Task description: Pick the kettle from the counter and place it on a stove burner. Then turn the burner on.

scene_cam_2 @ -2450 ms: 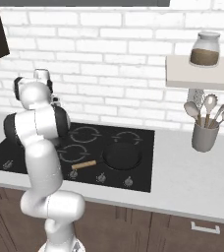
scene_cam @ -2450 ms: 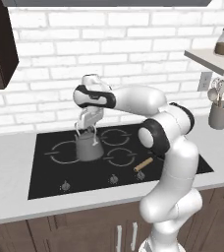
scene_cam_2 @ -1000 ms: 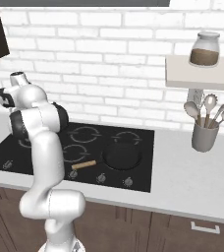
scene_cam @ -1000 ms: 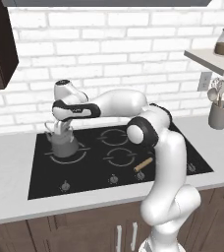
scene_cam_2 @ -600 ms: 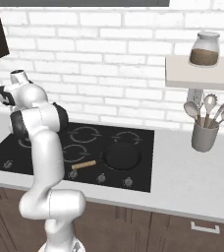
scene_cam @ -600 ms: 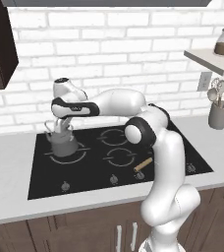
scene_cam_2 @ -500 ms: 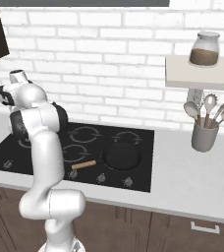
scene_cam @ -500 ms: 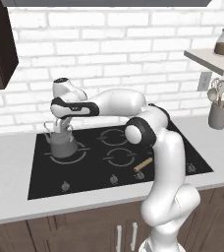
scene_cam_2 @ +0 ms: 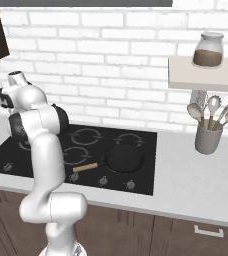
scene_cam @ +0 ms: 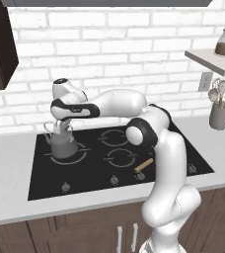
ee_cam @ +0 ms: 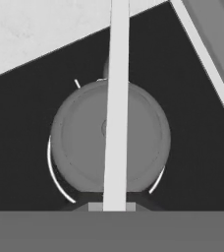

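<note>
One step of two looks nearly finished: the kettle (scene_cam: 62,143) sits on the large ringed burner (scene_cam: 80,154) at the nine o'clock end of the black cooktop (scene_cam: 94,173), with the robot's hand (scene_cam: 60,127) directly above it, clenched on the thin arched handle. Seen from the hand's own camera, the handle runs as a pale strip straight across the kettle's round lid (ee_cam: 109,133), and the burner's white ring arcs curve out from under the kettle's body at about eight and four o'clock, so the kettle appears roughly centred on the marking. Whether its base rests fully on the glass or hangs just above it cannot be told. A dark pan with a wooden handle (scene_cam_2: 121,157) occupies the burner toward three o'clock, well apart from the kettle, and the pale bench (scene_cam: 11,168) surrounds the cooktop. Still ahead, by all appearances: letting go of the handle, then turning the burner's knob (scene_cam: 65,187) along the cooktop's front edge.
</note>
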### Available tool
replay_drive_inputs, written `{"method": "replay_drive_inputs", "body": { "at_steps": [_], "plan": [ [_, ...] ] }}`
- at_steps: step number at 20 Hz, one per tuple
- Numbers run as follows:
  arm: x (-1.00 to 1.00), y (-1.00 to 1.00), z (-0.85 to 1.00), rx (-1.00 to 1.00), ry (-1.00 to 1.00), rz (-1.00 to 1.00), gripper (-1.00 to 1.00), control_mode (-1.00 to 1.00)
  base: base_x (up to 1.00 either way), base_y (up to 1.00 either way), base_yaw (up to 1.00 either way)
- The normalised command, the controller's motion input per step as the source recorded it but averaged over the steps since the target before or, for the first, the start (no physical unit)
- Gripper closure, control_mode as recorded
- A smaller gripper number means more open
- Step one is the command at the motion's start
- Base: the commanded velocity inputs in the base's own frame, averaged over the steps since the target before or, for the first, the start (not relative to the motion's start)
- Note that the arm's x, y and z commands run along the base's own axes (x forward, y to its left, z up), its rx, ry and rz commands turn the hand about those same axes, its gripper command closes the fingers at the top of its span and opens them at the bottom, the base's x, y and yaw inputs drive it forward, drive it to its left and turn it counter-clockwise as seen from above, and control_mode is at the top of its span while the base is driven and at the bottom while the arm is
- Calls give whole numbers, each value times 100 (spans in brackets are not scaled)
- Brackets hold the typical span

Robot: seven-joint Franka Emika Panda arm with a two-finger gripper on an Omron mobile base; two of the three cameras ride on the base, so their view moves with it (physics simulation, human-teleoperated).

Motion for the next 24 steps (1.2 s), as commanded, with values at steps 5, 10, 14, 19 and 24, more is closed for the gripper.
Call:
{"method": "replay_drive_inputs", "body": {
  "at_steps": [5,10,14,19,24],
  "plan": [
    [0,0,0,2,-10,0,100,-100,0,0,0],
    [0,0,-1,2,0,0,100,-100,0,0,0],
    [0,0,0,0,0,0,-100,-100,0,0,0],
    [0,0,0,0,0,0,-100,-100,0,0,0],
    [-1,0,0,0,0,0,-100,-100,0,0,0]
  ]
}}
